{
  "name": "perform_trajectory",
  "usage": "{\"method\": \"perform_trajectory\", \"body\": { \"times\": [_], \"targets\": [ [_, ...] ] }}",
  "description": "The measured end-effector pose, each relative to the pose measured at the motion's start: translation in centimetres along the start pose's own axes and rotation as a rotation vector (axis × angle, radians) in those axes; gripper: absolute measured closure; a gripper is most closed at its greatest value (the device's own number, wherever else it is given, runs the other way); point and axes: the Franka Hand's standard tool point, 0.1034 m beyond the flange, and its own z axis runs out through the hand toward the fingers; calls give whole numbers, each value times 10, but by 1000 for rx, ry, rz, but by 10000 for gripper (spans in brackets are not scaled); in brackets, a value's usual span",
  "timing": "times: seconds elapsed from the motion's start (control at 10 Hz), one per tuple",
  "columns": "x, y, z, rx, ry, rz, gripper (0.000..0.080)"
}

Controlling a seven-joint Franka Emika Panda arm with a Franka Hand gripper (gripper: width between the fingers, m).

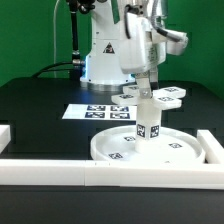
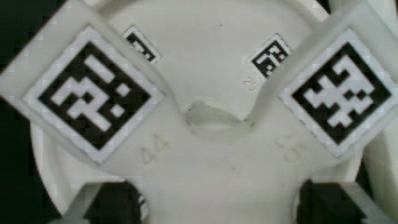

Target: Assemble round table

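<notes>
the gripper (image 1: 147,92) is reaching down over the leg (image 1: 147,118), which is standing upright at the middle of the round disc (image 1: 150,148), probably for seating it into the centre. the disc is lying against the white border bars (image 1: 60,168), likely for bracing. the cross-shaped foot piece (image 1: 160,96) is up at the gripper, at the top of the leg. wrist view is showing tagged faces (image 2: 93,95) close up; fingers (image 2: 93,200) look set on either side, but cannot tell if they are clamping.
</notes>
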Motion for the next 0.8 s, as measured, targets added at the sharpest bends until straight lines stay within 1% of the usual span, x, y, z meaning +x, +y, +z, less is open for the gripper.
{"method": "perform_trajectory", "body": {
  "times": [0.3,0.4,0.5,0.6,0.7,0.8],
  "targets": [
    [0,-1,0,3,-4,59,361],
    [-1,0,0,0,-5,45,265],
    [-2,-1,-5,-11,-13,8,265],
    [-6,-3,-15,0,-27,-21,173],
    [-11,-4,-26,4,-44,-42,155],
    [-13,-5,-30,11,-49,-73,155]
  ]
}}
